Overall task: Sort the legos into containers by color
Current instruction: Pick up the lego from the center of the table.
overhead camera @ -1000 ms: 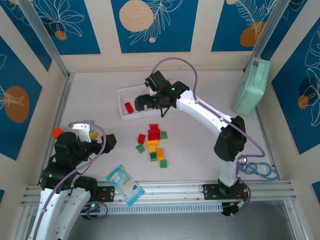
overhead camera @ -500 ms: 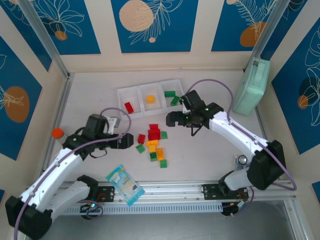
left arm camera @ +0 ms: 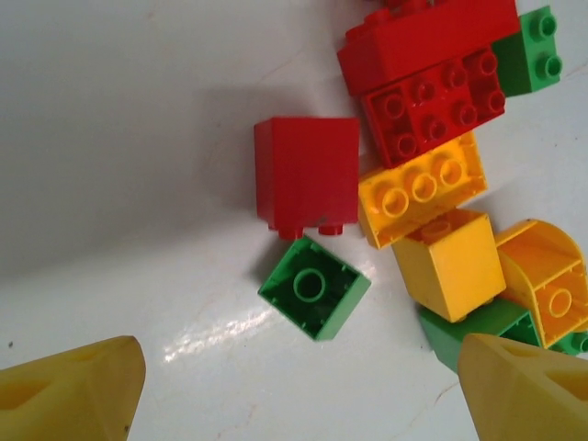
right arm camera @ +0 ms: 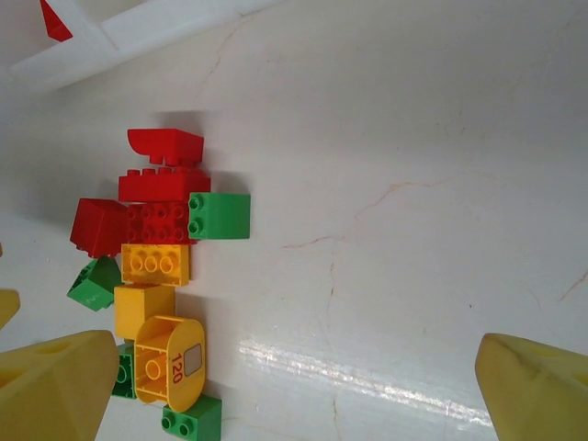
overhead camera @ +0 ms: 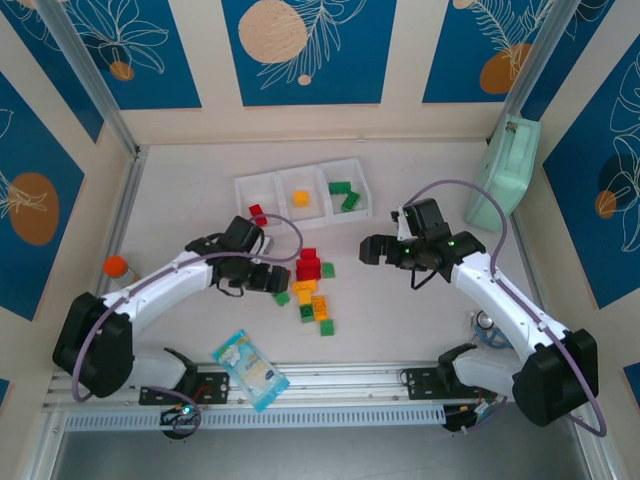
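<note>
The legos lie in a loose pile (overhead camera: 312, 290) of red, green and yellow bricks at mid-table. The white three-compartment tray (overhead camera: 318, 190) behind them holds a red brick (overhead camera: 258, 214), a yellow one (overhead camera: 300, 198) and green ones (overhead camera: 343, 193). My left gripper (overhead camera: 272, 280) is at the pile's left edge. In the left wrist view it (left arm camera: 303, 395) is open, with an upturned green brick (left arm camera: 314, 288) just ahead of the gap and a red brick (left arm camera: 306, 173) beyond that. My right gripper (overhead camera: 375, 250) hangs open to the right of the pile, over bare table (right arm camera: 294, 395).
A blue-and-white snack packet (overhead camera: 250, 370) lies near the front edge. A mint-green case (overhead camera: 503, 172) leans at the right wall. An orange-capped bottle stands at the left, blue rings (overhead camera: 520, 340) by the right arm's base.
My left arm has swung from the near left up to the pile's left edge. My right arm has drawn back from over the tray to the right of the pile.
</note>
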`<act>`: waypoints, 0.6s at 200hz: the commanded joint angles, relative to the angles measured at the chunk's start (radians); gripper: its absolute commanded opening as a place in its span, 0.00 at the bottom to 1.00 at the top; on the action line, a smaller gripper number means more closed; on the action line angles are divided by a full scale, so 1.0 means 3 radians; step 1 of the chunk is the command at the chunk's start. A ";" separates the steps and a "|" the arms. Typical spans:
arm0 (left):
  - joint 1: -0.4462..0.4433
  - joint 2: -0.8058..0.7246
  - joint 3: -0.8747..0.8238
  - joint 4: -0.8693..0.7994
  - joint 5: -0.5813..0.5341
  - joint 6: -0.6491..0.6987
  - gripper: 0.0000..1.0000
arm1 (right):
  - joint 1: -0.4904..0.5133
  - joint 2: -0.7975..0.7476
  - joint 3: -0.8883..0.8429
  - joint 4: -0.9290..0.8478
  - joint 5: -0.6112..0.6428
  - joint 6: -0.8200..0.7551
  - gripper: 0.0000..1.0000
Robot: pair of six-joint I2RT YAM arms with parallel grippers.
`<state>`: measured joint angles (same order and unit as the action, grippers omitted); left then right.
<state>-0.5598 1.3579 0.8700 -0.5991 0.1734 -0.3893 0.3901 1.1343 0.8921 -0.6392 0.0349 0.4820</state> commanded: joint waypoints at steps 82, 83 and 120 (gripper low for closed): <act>-0.0092 0.0859 0.0610 -0.0212 -0.0202 0.0447 0.77 | -0.0096 -0.0088 -0.0069 0.0021 -0.0131 -0.0046 1.00; -0.0095 0.0866 0.0609 -0.0212 -0.0208 0.0448 0.77 | -0.0097 -0.0089 -0.0069 0.0020 -0.0131 -0.0047 1.00; -0.0156 0.1015 0.0645 -0.0158 -0.0301 0.0458 0.76 | -0.0108 -0.0081 -0.0069 0.0019 -0.0116 -0.0038 0.99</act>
<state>-0.5903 1.6344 1.0298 -0.6266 0.1162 -0.2783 0.3653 1.1202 0.8803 -0.6388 0.0181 0.4789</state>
